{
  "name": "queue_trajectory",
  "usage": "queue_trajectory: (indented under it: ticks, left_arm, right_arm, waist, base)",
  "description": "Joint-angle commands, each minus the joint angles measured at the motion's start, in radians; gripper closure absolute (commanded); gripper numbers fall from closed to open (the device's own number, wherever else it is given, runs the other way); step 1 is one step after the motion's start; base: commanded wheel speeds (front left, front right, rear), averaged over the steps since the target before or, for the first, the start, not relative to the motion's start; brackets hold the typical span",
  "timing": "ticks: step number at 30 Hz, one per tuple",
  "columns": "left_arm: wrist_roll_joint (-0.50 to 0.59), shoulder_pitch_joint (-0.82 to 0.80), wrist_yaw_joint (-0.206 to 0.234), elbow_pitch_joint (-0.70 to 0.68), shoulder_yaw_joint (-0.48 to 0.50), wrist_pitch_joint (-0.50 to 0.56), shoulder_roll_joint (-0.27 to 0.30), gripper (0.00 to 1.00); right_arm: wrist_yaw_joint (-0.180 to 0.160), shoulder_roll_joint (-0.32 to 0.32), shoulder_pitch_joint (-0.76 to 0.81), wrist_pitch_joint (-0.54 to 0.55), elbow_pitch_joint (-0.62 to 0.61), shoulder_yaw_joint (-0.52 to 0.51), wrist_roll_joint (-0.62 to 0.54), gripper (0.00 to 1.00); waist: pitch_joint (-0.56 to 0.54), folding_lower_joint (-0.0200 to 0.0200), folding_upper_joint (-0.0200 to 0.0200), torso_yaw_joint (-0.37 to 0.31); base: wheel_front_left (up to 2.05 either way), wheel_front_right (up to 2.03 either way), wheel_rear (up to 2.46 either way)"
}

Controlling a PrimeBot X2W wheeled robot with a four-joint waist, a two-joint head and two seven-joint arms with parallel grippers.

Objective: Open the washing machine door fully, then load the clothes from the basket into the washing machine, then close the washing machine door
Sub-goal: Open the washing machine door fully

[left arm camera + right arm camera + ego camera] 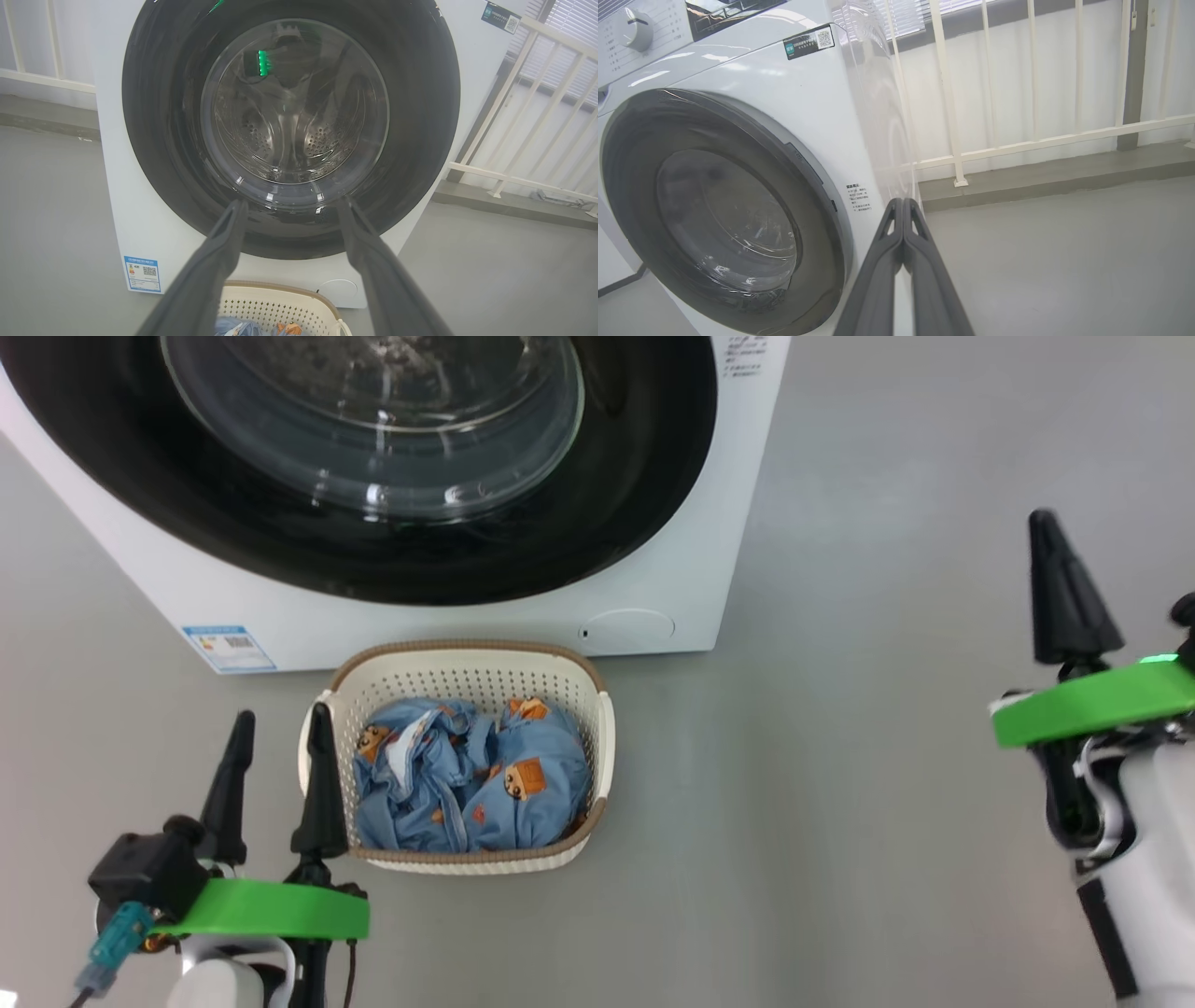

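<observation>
place: laundry corner, looks like a home balcony or utility room, which of the two unclear | appliance: white front-loading washing machine (pixel 691 569) on bare grey floor (pixel 840 784) | laundry: basket (pixel 467 646) of clothes (pixel 523 775) set before it | surroundings: white barred railing (pixel 1064 139) beside the machine, slatted window blinds (pixel 577 18) behind

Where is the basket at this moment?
In the head view, the basket sits on the floor directly before the washing machine, left of centre, with the left gripper at its left edge.
</observation>
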Motion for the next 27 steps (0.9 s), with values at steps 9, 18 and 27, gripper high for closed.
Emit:
queue_trajectory:
  ticks: [9, 18, 27]
  left_arm:
    - [-0.006, -0.063, -0.002, -0.055, 0.023, -0.005, 0.033, 0.0]
    - [-0.008, -0.09, -0.006, -0.063, 0.018, -0.006, 0.025, 0.0]
    - [-0.005, -0.132, -0.014, -0.075, 0.012, -0.006, 0.015, 0.0]
  right_arm:
    - [0.005, -0.099, -0.168, 0.017, 0.055, 0.076, 0.343, 1.0]
    - [0.005, -0.176, -0.308, 0.16, 0.05, 0.137, 0.694, 1.0]
    - [0.005, -0.185, -0.441, 0.344, 0.059, 0.129, 0.991, 1.0]
  waist:
    - [0.09, 0.0, 0.0, 0.039]
    - [0.162, 0.0, 0.0, 0.071]
    - [0.247, 0.0, 0.0, 0.103]
  base:
    - [0.0, 0.0, 0.0]
    - [0.0, 0.0, 0.0]
    - [0.0, 0.0, 0.0]
